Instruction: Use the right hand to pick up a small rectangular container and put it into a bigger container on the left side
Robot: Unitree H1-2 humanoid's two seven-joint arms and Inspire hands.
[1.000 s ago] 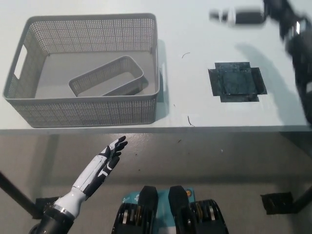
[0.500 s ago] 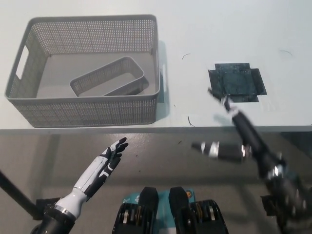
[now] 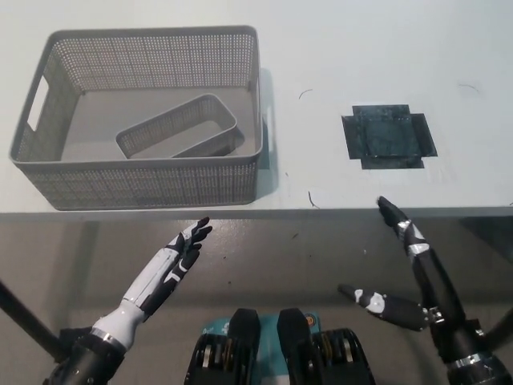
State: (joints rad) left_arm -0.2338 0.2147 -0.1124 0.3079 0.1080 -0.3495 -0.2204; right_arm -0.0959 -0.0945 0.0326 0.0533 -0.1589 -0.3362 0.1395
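Grey mesh big container [image 3: 144,180] on white table [image 3: 337,48], far up-left of right hand [image 3: 417,281]; small rectangular container [image 3: 180,128] lying inside it, tilted diagonally. Right hand below table edge, fingers spread, holding nothing. Dark square patch [image 3: 389,136] on table just above right hand. White left hand [image 3: 172,265] resting below table edge, under big container's front wall, fingers extended and apart, empty

- Grey mesh-patterned big container [image 3: 144,180]
- Plain grey small container [image 3: 179,128] inside it
- White table [image 3: 353,48]
- Dark blackish-green taped square [image 3: 389,136]
- White left hand [image 3: 178,258]
- Black right hand [image 3: 405,269]
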